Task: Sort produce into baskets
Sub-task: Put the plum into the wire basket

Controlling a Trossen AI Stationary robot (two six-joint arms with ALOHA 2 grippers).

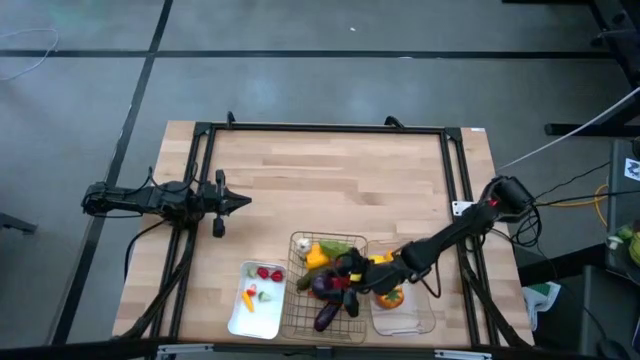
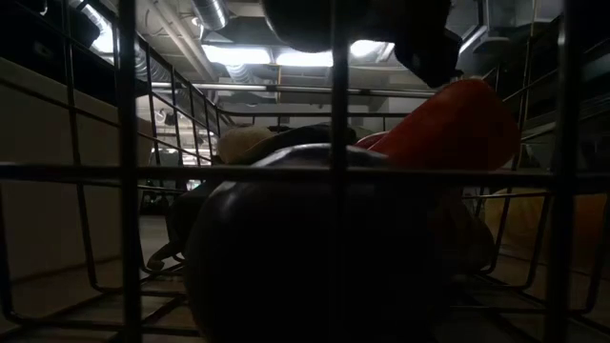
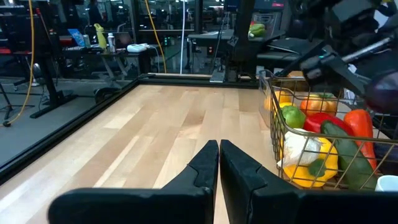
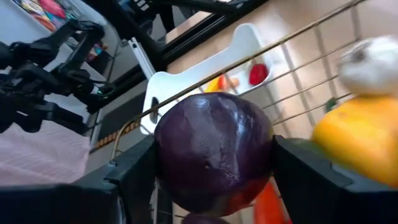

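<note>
Right gripper (image 4: 211, 168) over the wire-mesh basket (image 1: 296, 310), clamped on a purple eggplant (image 4: 212, 152) above the piled produce (image 1: 335, 270). Left gripper (image 3: 219, 165) closed, empty, parked far left of the white tray (image 1: 238, 315).

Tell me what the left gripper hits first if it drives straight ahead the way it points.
Probably nothing on the table: the shut left gripper points across bare light wooden tabletop toward the black frame rail. The wire-mesh basket sits off to one side.
</note>
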